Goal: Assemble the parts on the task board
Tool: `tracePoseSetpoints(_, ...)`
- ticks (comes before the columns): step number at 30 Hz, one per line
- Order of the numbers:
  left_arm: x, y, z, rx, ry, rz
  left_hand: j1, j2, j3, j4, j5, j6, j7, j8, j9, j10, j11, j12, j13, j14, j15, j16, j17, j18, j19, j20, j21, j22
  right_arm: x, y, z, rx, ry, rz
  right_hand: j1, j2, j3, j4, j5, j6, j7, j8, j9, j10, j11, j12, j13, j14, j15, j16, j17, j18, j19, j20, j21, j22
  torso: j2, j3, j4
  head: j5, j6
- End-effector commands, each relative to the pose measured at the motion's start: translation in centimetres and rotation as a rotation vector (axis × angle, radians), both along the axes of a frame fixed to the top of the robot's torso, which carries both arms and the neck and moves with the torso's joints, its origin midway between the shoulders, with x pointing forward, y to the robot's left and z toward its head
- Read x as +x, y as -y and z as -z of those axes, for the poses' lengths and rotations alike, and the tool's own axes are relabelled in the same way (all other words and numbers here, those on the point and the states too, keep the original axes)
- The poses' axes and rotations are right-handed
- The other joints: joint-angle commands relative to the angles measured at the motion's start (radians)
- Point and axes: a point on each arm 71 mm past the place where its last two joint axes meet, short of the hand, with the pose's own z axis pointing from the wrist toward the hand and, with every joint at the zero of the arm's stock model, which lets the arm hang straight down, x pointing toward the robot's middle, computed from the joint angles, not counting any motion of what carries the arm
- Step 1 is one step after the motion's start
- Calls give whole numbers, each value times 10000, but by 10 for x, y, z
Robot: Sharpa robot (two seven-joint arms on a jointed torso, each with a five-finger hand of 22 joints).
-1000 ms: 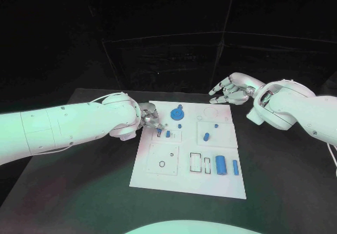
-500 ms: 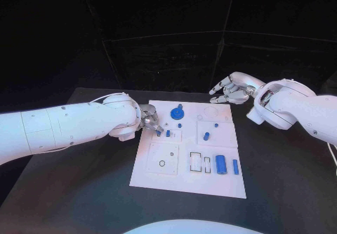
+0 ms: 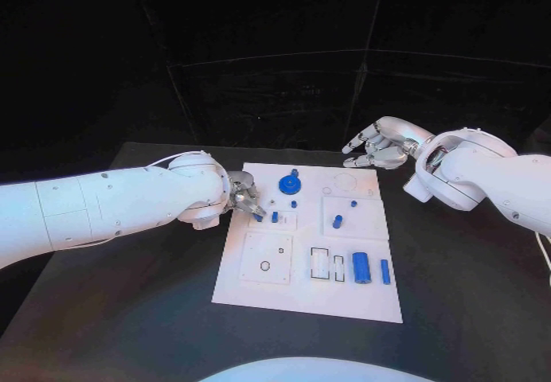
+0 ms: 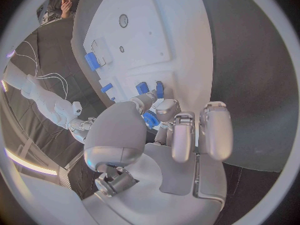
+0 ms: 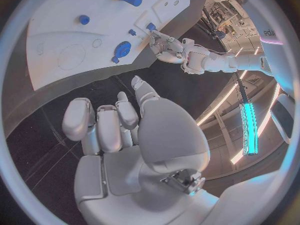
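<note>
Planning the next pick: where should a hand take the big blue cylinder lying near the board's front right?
Probably across the middle of the big blue cylinder, from above: it lies flat on the task board, with its long sides exposed.

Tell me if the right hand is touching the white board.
Apart. In the head view the right hand hovers beyond the far edge of the task board, with dark table between them.
</note>
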Motion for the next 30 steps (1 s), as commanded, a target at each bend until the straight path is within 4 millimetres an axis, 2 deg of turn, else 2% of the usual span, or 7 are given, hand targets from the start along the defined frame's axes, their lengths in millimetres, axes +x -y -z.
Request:
tracePoseSetpoints(1,1,-2,1,201,-35,-66,84,16,749,-828,31,12,-43,64,17,62,5,64,6,1038,-54,31,2635,-40,89,-29,-50,69,0,-1,-2,29,84,-64,-33,31,-58,-6,-45,-21,-3,50,-13,-49,5,-50,-14,199,-68,-27,-11,109,-80,-7,-65,-13,-1,-1,4,-1,-3)
tracePoseSetpoints(30,-3,0,3,285,-251,149,-99,-109,506,-743,29,192,-88,206,64,134,-22,112,48,1038,-72,31,2635,-49,106,-46,-30,112,0,-1,-2,15,59,-84,-30,40,-72,7,-47,-31,-3,58,-13,-42,4,-47,-13,205,-70,-36,-2,109,-80,-9,-80,-25,3,-1,-4,-1,16)
